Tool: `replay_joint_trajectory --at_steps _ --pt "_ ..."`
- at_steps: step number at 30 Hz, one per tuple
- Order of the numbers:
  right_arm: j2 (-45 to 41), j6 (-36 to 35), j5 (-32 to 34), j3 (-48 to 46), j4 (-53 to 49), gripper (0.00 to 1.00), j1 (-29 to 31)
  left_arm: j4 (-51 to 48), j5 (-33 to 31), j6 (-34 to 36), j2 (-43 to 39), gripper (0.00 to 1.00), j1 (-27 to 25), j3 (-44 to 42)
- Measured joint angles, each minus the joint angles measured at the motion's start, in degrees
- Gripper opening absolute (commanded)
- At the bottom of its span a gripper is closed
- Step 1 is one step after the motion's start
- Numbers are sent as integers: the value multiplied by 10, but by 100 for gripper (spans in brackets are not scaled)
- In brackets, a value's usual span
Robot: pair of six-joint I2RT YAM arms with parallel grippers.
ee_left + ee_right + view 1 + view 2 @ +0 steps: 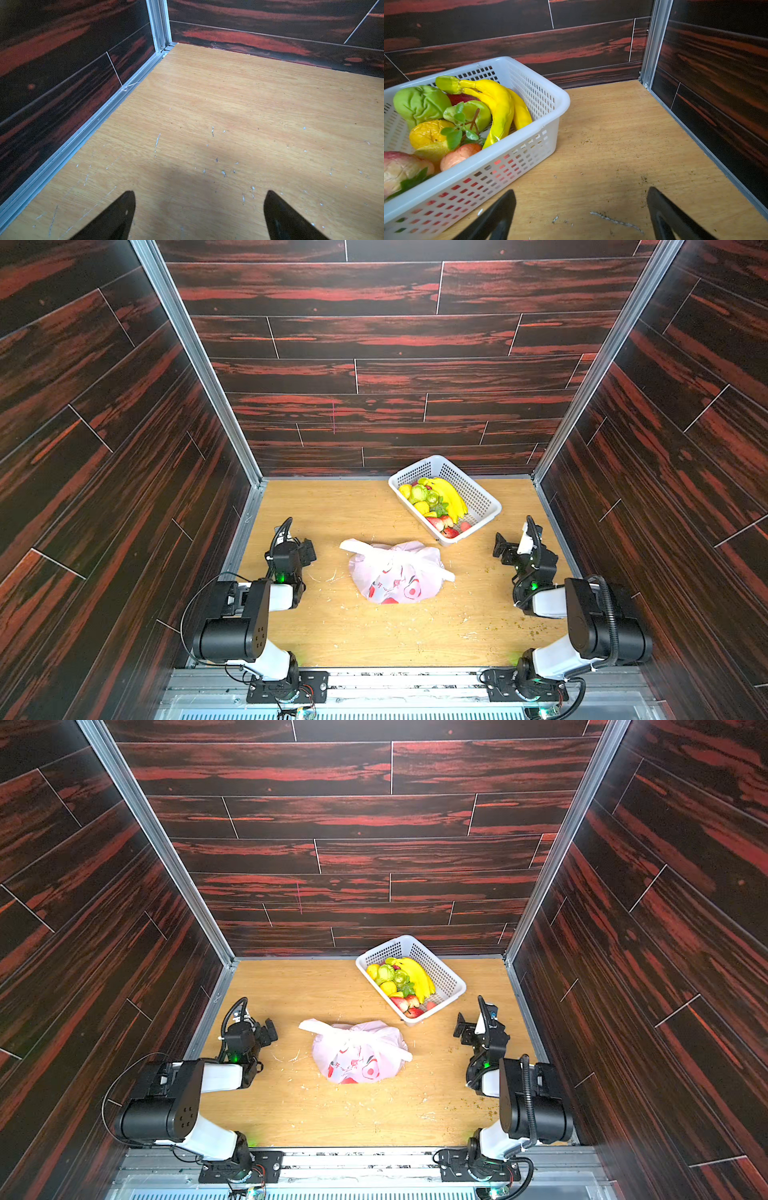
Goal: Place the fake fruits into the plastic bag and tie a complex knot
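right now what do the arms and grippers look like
The left arm and right arm: black joint housings, white links, green lights. Thin black cable loops off the left; ribbed black hose on the right. The left gripper and right gripper: black pointed fingers.

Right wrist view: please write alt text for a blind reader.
A white perforated basket on a wooden table holds fake fruits: yellow bananas, green lumpy fruits, some reddish ones. The right gripper, open and empty, hangs over bare table beside it.
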Motion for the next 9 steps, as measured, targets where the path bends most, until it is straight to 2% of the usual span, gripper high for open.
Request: replay_joint_trajectory --at_steps 9 --pt "0 0 -7 0 -3 99 1 -2 0 0 0 99 0 0"
